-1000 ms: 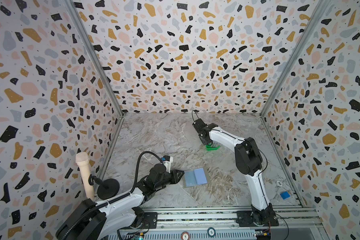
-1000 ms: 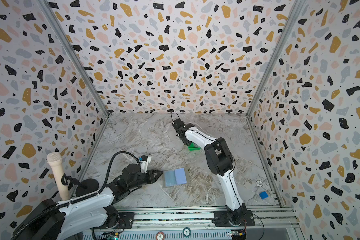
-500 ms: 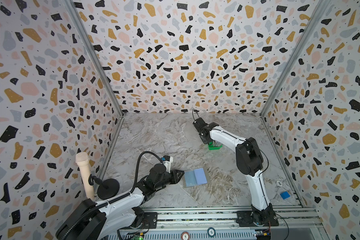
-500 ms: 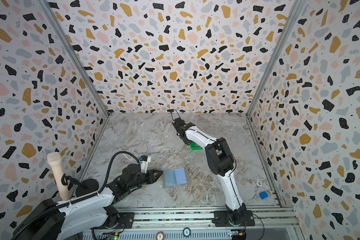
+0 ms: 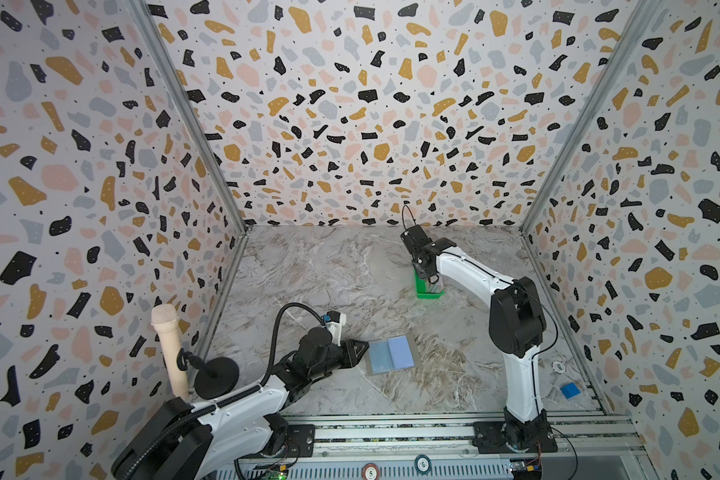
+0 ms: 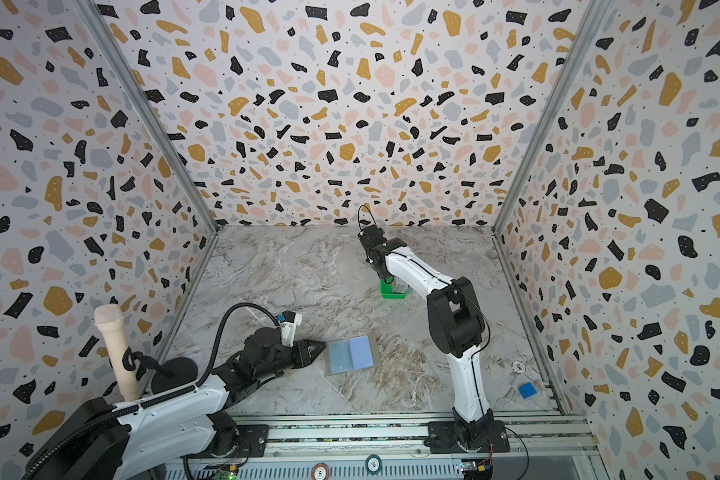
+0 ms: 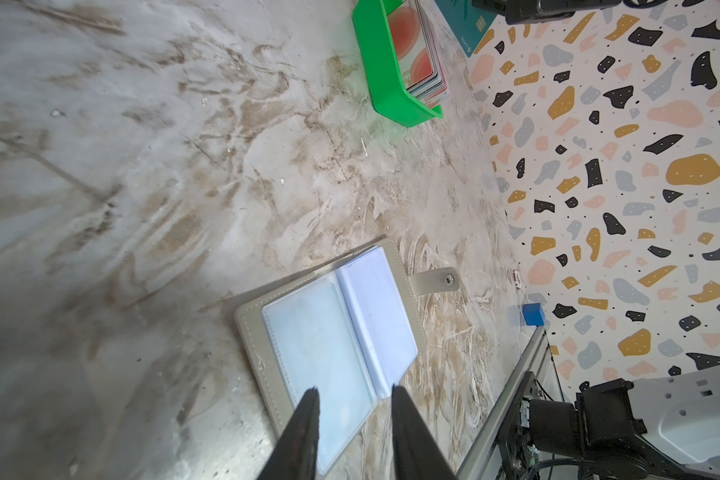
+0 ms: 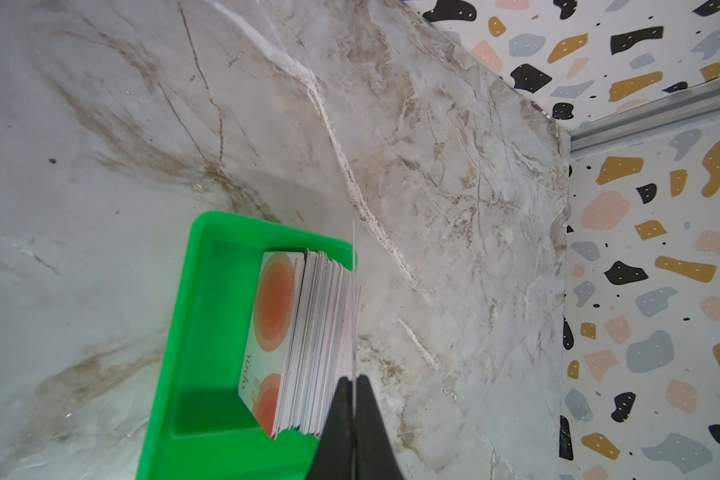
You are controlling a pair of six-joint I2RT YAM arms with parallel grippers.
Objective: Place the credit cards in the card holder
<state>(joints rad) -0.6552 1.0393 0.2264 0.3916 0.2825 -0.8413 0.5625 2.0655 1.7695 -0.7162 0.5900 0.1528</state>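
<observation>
Right gripper [image 8: 355, 388] has closed up over the last second and now sits just above the green tray [image 8: 200, 332]; the left arm has not shifted. Marble table [image 5: 329, 270] carries everything. Right arm reaches to the back of the table over the tray. Left arm lies low, well in front and left of the tray in both top views. Card holder [image 5: 391, 354] lies open and flat, well apart from the tray, toward the front and slightly left of it, with clear pockets up and snap tab [image 7: 433, 282] sticking out sideways. Tray holds the credit cards [image 8: 316, 340] standing on edge as a packed stack on its right side in the top views, an orange-circle card facing out. Right jaws are pressed together on one teal card [image 7: 468, 25], edge-on in the right wrist view, raised just above the stack. Left gripper [image 7: 353, 390] has jaws partly spread with nothing between, tips over the holder's side away from the tray; contact can't be told. Small blue block [image 5: 569, 390] sits front-right of the tray, by the wall.
</observation>
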